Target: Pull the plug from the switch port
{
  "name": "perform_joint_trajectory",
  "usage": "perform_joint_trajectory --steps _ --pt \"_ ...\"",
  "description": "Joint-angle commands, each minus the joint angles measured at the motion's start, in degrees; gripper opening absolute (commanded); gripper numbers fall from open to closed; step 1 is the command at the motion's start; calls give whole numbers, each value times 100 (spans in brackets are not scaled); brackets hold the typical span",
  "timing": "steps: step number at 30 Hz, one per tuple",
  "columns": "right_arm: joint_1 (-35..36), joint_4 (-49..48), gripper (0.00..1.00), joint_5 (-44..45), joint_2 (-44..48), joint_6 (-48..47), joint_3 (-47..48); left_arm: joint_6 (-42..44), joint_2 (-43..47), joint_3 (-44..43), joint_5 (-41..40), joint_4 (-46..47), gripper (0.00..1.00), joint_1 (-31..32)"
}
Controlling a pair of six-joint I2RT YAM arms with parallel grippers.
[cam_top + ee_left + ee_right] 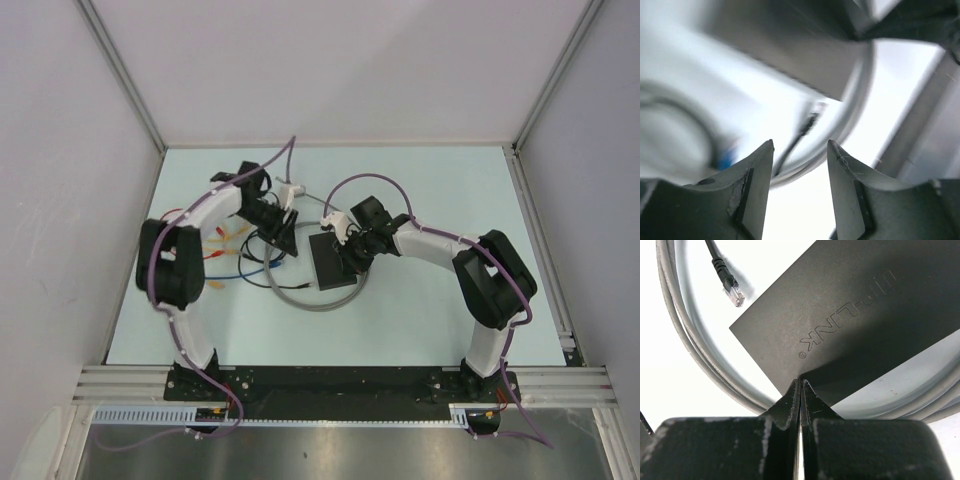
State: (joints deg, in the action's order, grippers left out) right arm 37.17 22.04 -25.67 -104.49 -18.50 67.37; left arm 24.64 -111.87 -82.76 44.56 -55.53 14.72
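Note:
The switch [850, 315], a flat matte-black box with a logo on top, lies at the table's middle [330, 262]. The plug [733, 296], clear-tipped on a black cable, lies free on the table off the switch's corner and does not touch it. In the blurred left wrist view the plug [818, 107] lies beyond the fingers. My right gripper [800, 381] is shut with its tips pressed on the switch's top near its edge. My left gripper [800, 142] is open, holds nothing, and hovers just left of the switch [288, 238].
A grey cable [685, 340] runs in coils around the switch [312, 302]. Yellow, red and blue leads [228, 248] lie to the left under the left arm. Aluminium rails [540, 200] and white walls border the table.

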Motion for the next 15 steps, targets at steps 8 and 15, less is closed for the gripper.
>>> perform_joint_trajectory --steps 8,15 --pt "80 125 0 256 -265 -22 -102 -1313 422 121 -3690 947 47 -707" --pt "63 160 0 343 -213 -57 -102 -1252 -255 -425 -4007 921 44 -830"
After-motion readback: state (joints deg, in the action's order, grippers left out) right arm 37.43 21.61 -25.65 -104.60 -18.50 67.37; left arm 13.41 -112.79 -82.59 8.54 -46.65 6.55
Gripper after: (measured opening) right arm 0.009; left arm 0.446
